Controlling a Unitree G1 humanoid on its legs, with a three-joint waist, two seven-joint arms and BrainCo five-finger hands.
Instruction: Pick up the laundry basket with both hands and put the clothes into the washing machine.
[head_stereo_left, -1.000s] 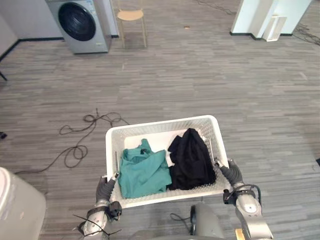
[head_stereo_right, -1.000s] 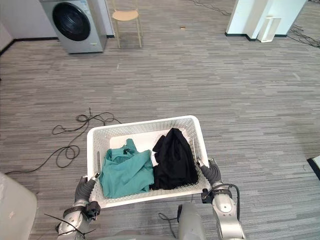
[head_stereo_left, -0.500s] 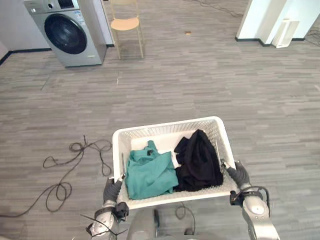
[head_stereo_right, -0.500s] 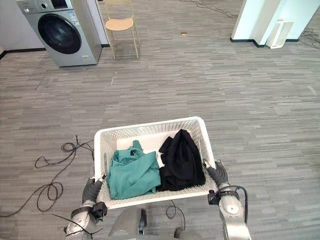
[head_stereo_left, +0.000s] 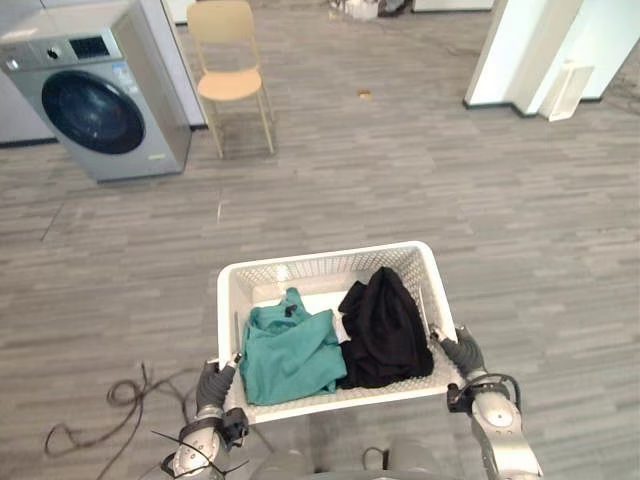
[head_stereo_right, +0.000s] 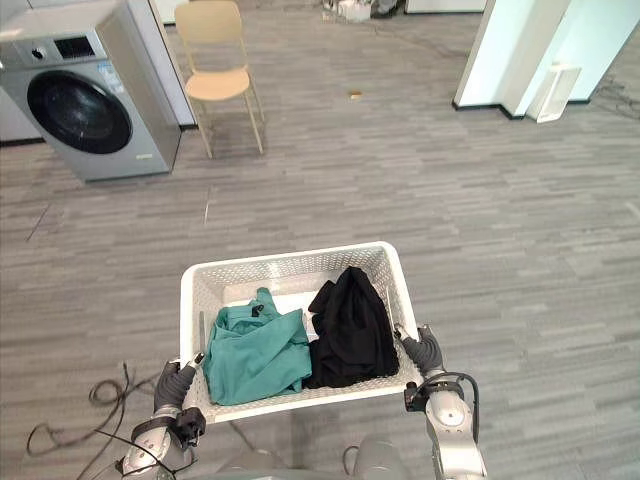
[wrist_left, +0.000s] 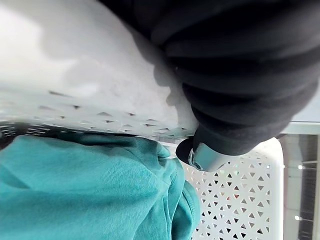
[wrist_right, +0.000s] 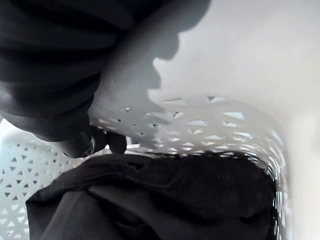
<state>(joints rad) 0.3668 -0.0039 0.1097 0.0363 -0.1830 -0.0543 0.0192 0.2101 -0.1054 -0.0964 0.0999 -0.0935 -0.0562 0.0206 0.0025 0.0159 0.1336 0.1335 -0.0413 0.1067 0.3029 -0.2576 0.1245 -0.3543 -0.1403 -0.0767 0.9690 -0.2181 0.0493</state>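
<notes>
White laundry basket (head_stereo_left: 325, 262) held aloft; left robot hand (head_stereo_left: 212, 384), right robot hand (head_stereo_left: 462, 354) clamped on its rim.

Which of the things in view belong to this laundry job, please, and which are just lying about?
Part of the job: laundry basket, gripped by the left hand and right hand; teal garment and black garment inside it; washing machine.
Just lying about: chair beside the machine; white pillar.
</notes>
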